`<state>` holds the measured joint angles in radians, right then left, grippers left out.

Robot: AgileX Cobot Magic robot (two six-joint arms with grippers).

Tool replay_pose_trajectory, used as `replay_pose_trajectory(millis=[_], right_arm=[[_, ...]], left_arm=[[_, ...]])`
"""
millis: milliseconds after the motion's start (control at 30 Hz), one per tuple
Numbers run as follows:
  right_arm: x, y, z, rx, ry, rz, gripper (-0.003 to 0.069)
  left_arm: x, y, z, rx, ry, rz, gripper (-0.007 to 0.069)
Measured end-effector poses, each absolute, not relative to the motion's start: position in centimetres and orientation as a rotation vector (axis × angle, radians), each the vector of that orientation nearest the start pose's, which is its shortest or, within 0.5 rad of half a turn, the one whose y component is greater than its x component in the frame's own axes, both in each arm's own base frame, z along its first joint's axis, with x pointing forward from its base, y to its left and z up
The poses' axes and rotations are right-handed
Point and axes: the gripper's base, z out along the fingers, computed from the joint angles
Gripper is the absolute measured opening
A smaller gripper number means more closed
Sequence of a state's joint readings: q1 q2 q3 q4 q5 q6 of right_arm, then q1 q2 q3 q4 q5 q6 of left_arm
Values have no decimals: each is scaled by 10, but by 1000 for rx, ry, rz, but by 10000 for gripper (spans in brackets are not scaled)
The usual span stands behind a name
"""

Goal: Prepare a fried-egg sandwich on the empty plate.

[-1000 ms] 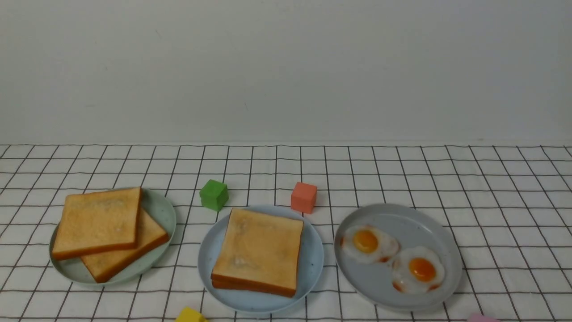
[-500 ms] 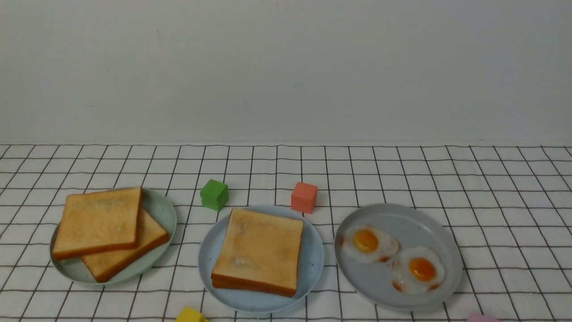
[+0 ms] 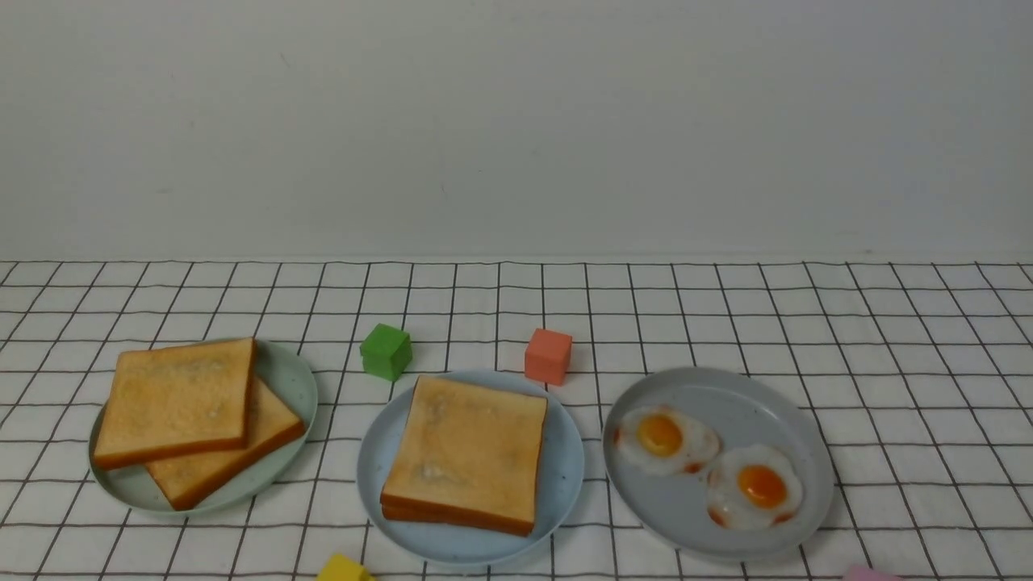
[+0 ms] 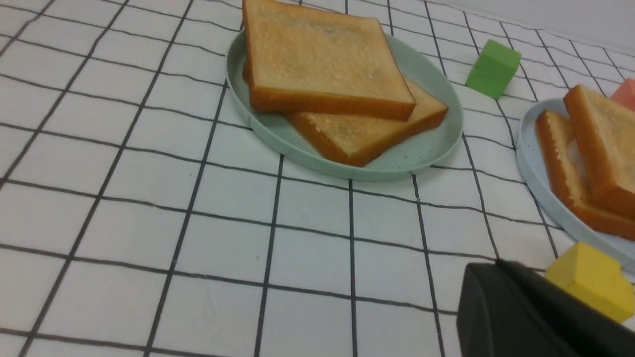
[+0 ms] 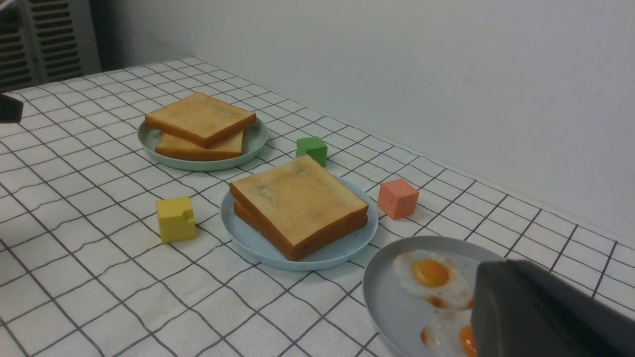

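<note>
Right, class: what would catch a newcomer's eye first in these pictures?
Probably the two fried eggs with bright orange yolks on the grey plate at right. Next, the sandwich on the light-blue plate in the middle, and the two toast slices on the left.

You have open checked desk point(image 3: 726, 315) behind all three plates. A green cube point(image 3: 386, 351) and an orange-red cube point(image 3: 548, 356) flank the far rim of the round light-blue plate point(image 3: 565, 476); a yellow block point(image 3: 343, 568) sits near its front-left edge.
</note>
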<state>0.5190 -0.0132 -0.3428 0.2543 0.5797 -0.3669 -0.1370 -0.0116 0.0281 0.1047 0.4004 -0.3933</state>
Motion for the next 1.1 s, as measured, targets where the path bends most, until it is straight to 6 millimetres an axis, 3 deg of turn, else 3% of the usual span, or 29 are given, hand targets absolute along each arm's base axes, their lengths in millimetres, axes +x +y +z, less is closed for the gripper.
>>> replay_pose_trajectory(millis=[933,1100], right_arm=[[14,23,274,-660,1576,391,48],[19,24,264,-631,1614,358,53]], left_arm=[[52,-3,169,-182,1893,-259,23],[52,-3,169,-182,1893,-259,29]])
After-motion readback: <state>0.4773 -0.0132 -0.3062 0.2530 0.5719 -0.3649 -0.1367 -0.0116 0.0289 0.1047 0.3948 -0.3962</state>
